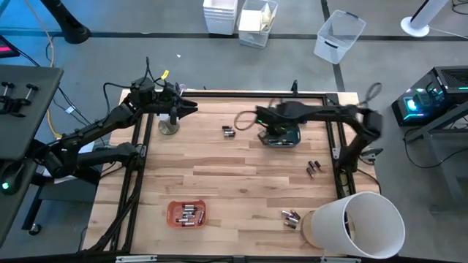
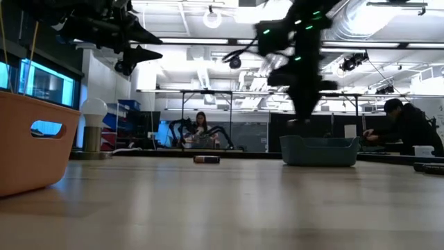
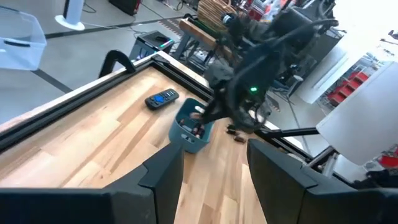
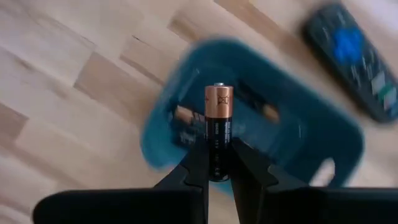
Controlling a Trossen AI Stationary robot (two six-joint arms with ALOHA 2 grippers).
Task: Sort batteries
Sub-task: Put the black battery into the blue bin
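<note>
Over the blue bin (image 4: 261, 124), a battery (image 4: 218, 127) stands upright, copper end up, clamped low btwn the right tool's (image 4: 219, 163) fingers. More cells lie in the bin. Loose batteries (image 1: 228, 131) sit on the bench (image 1: 241, 183) near the bin, others in the orange tray (image 1: 186, 213). Remote (image 4: 354, 59) beside bin. Left tool (image 3: 211, 171) hangs released at the bench's far left corner.

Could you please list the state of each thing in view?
Right gripper: shut on a battery, above the blue bin.
Left gripper: open, empty.
Blue bin: holds batteries.
Orange tray: holds batteries.
Remote: flat on table.
</note>
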